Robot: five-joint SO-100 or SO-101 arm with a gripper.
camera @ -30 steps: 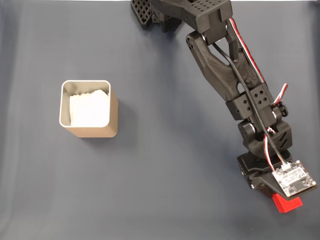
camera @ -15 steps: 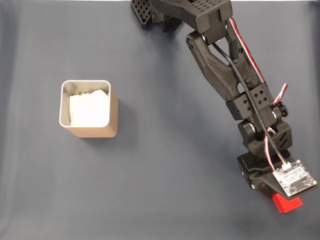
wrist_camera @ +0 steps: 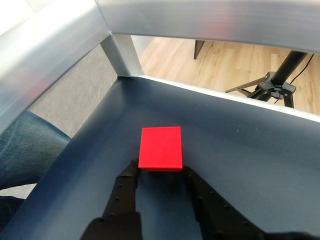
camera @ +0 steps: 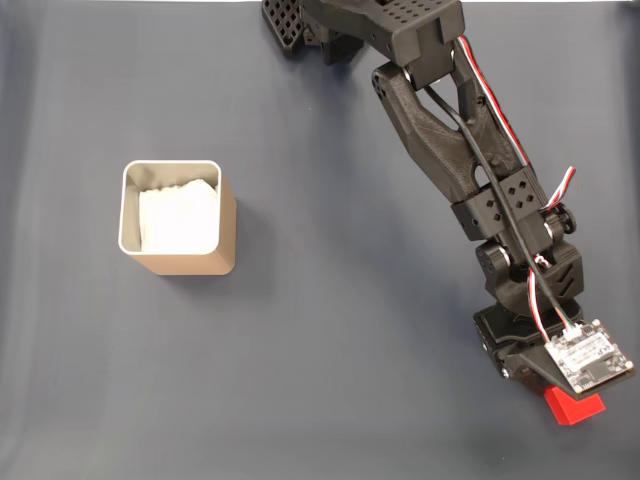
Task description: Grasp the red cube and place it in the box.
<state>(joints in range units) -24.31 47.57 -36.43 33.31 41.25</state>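
**One cube, one box, arm down at the cube**

Count: 1 red cube [camera: 575,407], 1 box [camera: 178,220], 1 arm w/ 1 gripper [wrist_camera: 161,172].

Taking the box as landmark: in the fixed view it stands upright on the dark blue mat [camera: 320,360], open top up, white paper [camera: 178,218] inside. The cube sits well apart from it, far to the right and lower, near the bottom edge of the pic and close to the right edge. It's mostly hidden under the arm's wrist and a small circuit board [camera: 590,358]; just a red corner pokes out.

Wrist view: cube [wrist_camera: 160,148] rests flat on the mat, right at the tips of the two black fingers [wrist_camera: 126,187]. Fingers are spread, one either side of the cube's near edge, just beside it; contact can't be told, and no pinch.

Room: the mat betw. box and cube is bare, wide open stretch. Beyond the cube in the wrist view the mat ends soon at a pale table edge, w/ an aluminium frame [wrist_camera: 120,52] above, wood floor, a black tripod [wrist_camera: 272,85], and a person's jeans-clad leg [wrist_camera: 25,145] at left.
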